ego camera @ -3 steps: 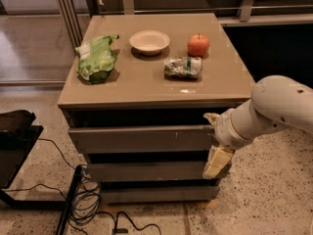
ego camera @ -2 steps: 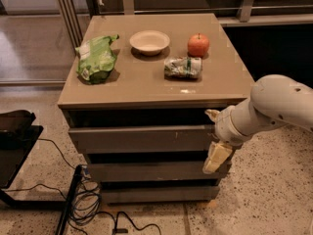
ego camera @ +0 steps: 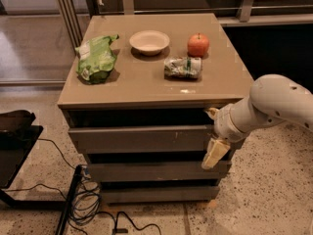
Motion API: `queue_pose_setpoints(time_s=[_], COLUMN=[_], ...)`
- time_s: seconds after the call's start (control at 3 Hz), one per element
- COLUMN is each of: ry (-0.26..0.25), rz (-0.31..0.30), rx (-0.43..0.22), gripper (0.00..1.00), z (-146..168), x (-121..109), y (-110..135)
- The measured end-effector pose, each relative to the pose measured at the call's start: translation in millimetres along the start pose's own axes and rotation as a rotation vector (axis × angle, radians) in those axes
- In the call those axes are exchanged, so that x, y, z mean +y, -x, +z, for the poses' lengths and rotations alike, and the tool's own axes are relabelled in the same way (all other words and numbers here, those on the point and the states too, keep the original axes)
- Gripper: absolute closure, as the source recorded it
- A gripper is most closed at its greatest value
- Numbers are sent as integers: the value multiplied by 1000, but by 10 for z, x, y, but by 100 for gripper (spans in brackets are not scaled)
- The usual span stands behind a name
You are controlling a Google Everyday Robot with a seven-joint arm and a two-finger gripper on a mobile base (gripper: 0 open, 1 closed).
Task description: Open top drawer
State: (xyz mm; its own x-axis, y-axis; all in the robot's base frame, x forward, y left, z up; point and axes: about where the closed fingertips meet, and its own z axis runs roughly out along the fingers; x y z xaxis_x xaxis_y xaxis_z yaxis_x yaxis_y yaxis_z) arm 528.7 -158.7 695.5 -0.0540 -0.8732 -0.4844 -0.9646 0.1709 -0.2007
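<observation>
Barely anything has moved since a second ago: the tool (ego camera: 215, 141) has crept a touch at the right end of the cabinet, and the drawer fronts sit where they were.

Room, left to right: a black stand (ego camera: 14, 136) at the left edge, loose black cables (ego camera: 85, 204) on the speckled terrazzo floor (ego camera: 274, 195), and glass panels in metal frames (ego camera: 63, 9) behind on the left. A dark rail wall runs along the back.

The tan worktop (ego camera: 146, 84) is glossy and square.

Count on the worktop, left to right:
- one green chip bag (ego camera: 96, 58), lying flat near the left edge
- one pale bowl (ego camera: 149, 42), upright, toward the back
- one crumpled packet (ego camera: 182, 67), on its side, right of centre
- one red apple (ego camera: 198, 44), just behind the packet

Three drawer fronts are stacked below. The top drawer (ego camera: 142, 138) is the tallest grey panel, directly under the worktop with a dark gap above it and a small pale scratch right of centre. The middle drawer (ego camera: 156, 171) and the bottom drawer (ego camera: 156, 194) are narrower.

One white arm (ego camera: 274, 104) comes in from the right. The tool is at the right end of the top drawer's front, overlapping its edge. It is open, not clenched on the panel.
</observation>
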Motion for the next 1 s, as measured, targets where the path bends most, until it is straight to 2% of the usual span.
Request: queue_pose_setpoints(time_s=[1.0], ry=[39], rz=[26], rx=[-26], gripper=[0], z=[191], x=[112], y=[-69])
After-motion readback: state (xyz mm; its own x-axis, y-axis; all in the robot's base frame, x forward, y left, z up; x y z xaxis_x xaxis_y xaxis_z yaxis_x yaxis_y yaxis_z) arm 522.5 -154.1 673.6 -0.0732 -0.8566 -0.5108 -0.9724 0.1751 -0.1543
